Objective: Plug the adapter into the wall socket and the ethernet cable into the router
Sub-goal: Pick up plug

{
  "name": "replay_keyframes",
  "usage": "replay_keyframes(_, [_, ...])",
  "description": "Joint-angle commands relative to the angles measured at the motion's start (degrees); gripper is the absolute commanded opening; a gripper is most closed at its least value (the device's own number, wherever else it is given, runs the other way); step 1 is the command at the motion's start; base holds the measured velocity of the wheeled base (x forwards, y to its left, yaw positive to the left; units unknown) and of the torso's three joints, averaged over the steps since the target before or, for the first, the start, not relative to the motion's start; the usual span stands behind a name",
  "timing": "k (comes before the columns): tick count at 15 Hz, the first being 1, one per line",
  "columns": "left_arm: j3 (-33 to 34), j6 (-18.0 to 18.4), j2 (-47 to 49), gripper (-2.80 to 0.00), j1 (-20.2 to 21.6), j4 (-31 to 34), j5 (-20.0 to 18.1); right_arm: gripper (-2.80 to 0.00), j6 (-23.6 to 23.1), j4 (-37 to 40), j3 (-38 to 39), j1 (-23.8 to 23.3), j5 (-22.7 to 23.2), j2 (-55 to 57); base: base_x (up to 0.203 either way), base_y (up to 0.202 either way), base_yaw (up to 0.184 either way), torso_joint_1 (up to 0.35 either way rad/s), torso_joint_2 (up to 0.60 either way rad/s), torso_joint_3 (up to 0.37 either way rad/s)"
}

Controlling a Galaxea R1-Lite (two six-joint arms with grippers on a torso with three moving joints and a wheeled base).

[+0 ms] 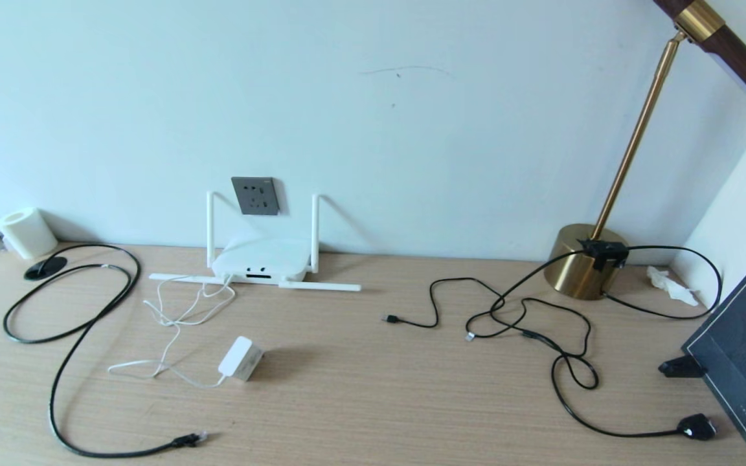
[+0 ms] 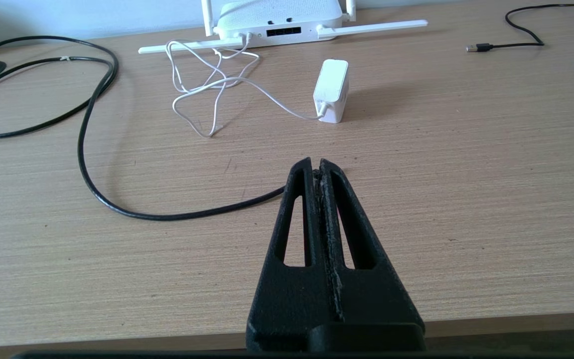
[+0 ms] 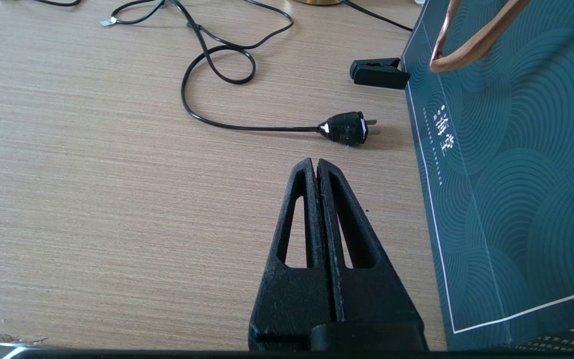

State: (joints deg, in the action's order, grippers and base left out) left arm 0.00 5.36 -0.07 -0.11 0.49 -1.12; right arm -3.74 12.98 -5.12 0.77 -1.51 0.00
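Both grippers hang pinched together and empty, the left gripper [image 2: 316,164] with the adapter [image 2: 332,90] ahead of it and the router [image 2: 279,22] beyond (under the wall socket [image 1: 255,195]), the right gripper [image 3: 314,164] just short of a black plug [image 3: 346,128].

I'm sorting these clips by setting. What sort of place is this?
Probably a home or office desk against a wall: a wood-grain desk, a brass desk lamp and a white router below a wall socket, with loose cables around.
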Motion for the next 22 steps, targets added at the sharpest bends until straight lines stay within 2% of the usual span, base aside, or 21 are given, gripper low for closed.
replay_keyframes(1, [0.0, 0.1, -0.1, -2.80, 0.0, 0.0, -0.7, -2.80, 0.0, 0.1, -0.1, 0.0, 0.1, 0.0, 0.000, 0.000, 0.000, 0.000, 0.00, 0.000])
replay_keyframes(5, [-0.7, 1.3, 0.0, -2.80, 0.0, 0.2, -1.4, -2.80, 0.5, 0.1, -0.1, 0.0, 0.0, 0.0, 0.000, 0.000, 0.000, 0.000, 0.00, 0.000])
replay_keyframes(7, [-6.6, 1.9, 3.6, -2.80, 0.0, 1.8, -1.5, -2.80, 0.5, 0.1, -0.1, 0.0, -0.1, 0.0, 0.000, 0.000, 0.000, 0.000, 0.00, 0.000])
replay_keyframes(10, [-18.5, 2.7, 20.1, -2.80, -1.6, 5.6, -1.6, -2.80, 0.5, 0.1, -0.1, 0.0, -0.1, 0.0, 0.000, 0.000, 0.000, 0.000, 0.00, 0.000])
replay_keyframes(13, [-28.0, 3.0, 37.9, -2.80, -5.1, 8.8, -2.6, -2.80, 0.2, 0.1, -0.2, 0.0, 0.2, 0.0, 0.000, 0.000, 0.000, 0.000, 0.00, 0.000])
replay_keyframes(16, [-33.2, 3.2, 53.2, -2.80, -7.6, 12.5, -6.7, -2.80, 0.1, 0.1, -0.2, 0.0, 0.3, 0.0, 0.000, 0.000, 0.000, 0.000, 0.00, 0.000])
replay_keyframes(20, [-45.4, 4.8, 69.5, -2.80, -8.8, 27.2, -12.7, -2.80, 0.3, 0.1, -0.1, 0.0, 0.0, 0.0, 0.000, 0.000, 0.000, 0.000, 0.00, 0.000])
replay_keyframes(21, [-49.0, 5.5, 72.9, 0.00, -9.2, 31.4, -13.4, -2.80, 0.3, 0.1, -0.1, 0.0, 0.0, 0.0, 0.000, 0.000, 0.000, 0.000, 0.00, 0.000])
replay_keyframes(22, [-52.3, 6.3, 76.0, 0.00, -9.4, 34.4, -13.8, -2.80, 0.3, 0.1, -0.1, 0.0, 0.0, 0.0, 0.000, 0.000, 0.000, 0.000, 0.00, 0.000])
